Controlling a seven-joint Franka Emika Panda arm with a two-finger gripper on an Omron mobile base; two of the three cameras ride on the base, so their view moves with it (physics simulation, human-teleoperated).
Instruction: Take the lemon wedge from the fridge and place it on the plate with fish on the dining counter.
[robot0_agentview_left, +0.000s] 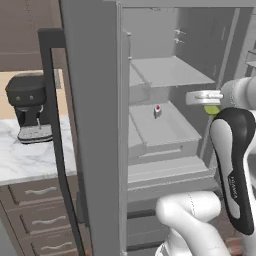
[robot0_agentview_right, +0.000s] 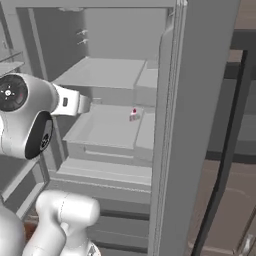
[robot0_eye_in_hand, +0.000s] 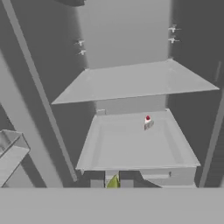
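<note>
Fridge (robot0_agentview_left: 165, 75) open before us, door (robot0_agentview_left: 95, 125) swung wide at left. Small red-topped item (robot0_eye_in_hand: 148, 123) sits alone on the tray (robot0_eye_in_hand: 131, 148). Pincer (robot0_eye_in_hand: 112, 183) pinching the lemon wedge (robot0_eye_in_hand: 113, 182) just outside the shelves. We judge the risks: the thin grip slipping on the swing toward the desk; the elbow clipping the door.

Place: a rendered home kitchen.
Fridge (robot0_agentview_left: 95, 125): tall, grey, doors open, bare shelves (robot0_eye_in_hand: 131, 83) inside.
Worktop (robot0_agentview_left: 30, 157): marble, with a dark coffee machine (robot0_agentview_left: 27, 107) on it.
Drawers (robot0_agentview_left: 40, 215): brown, metal handles, under the worktop.
</note>
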